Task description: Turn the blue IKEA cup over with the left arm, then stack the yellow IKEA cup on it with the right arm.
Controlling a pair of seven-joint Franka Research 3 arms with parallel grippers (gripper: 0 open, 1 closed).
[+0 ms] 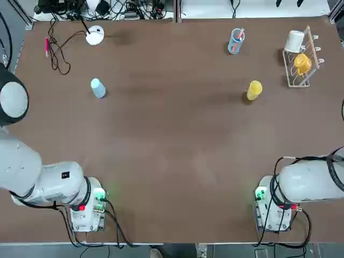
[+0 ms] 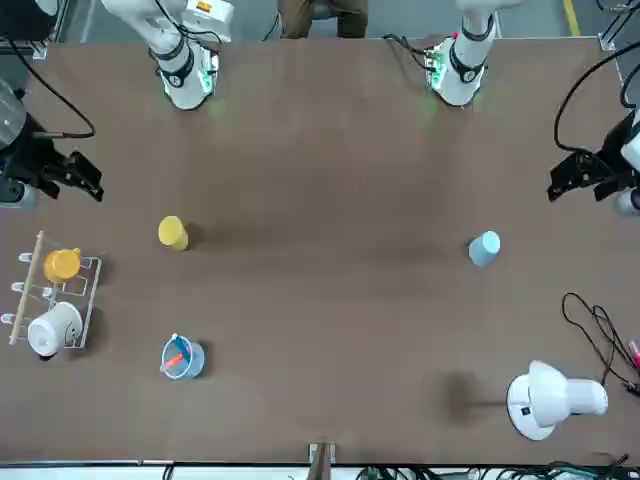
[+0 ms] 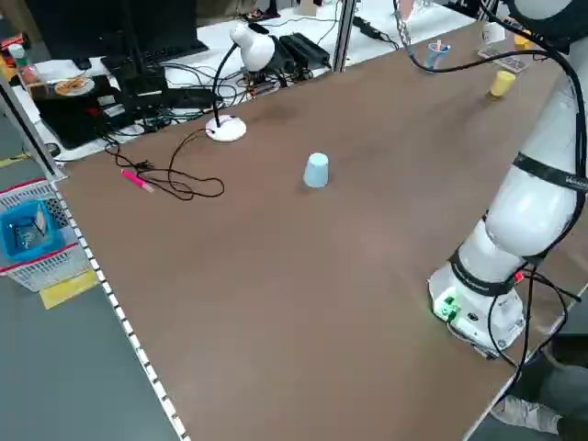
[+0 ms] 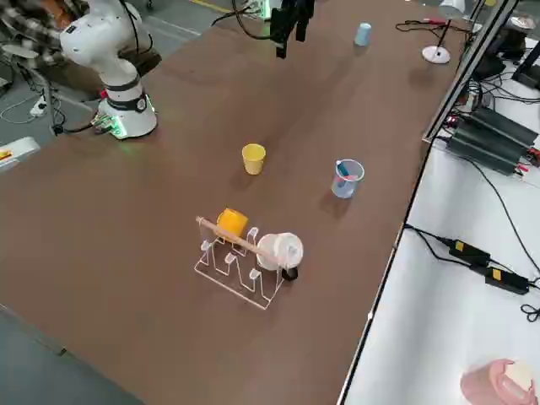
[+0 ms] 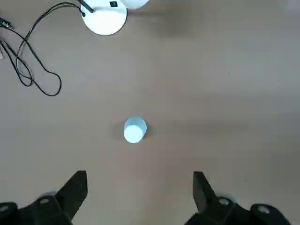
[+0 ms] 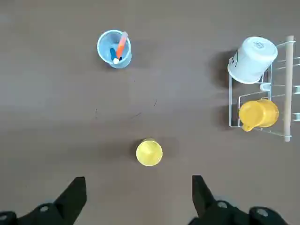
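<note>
While left gripper [image 5: 140, 180] and right gripper [image 6: 139, 183] gape over table [image 1: 172, 140], upright blue cup [image 3: 316, 171] mouth down, upright yellow cup [image 4: 253, 159] mouth up

Edges and blind spots around the bench [image 1: 177, 134]
The top view cuts off both the left arm [image 1: 59, 183] and the right arm [image 1: 312, 180] at its sides, leaving out their jaws; in the wrist views the left gripper [image 5: 140, 176] and right gripper [image 6: 139, 180] run off the bottom edge. The blue cup [image 3: 316, 171] hides its own inside (its closed base faces up). The left wrist view crops the white lamp [image 5: 105, 21]; in the left side view, the wire rack [image 4: 245, 270] is partly hidden behind the arm and its cable. Small marks on the white mug [image 6: 253, 61] are unreadable, and the front view shows only part of a person [image 2: 350, 20].
</note>
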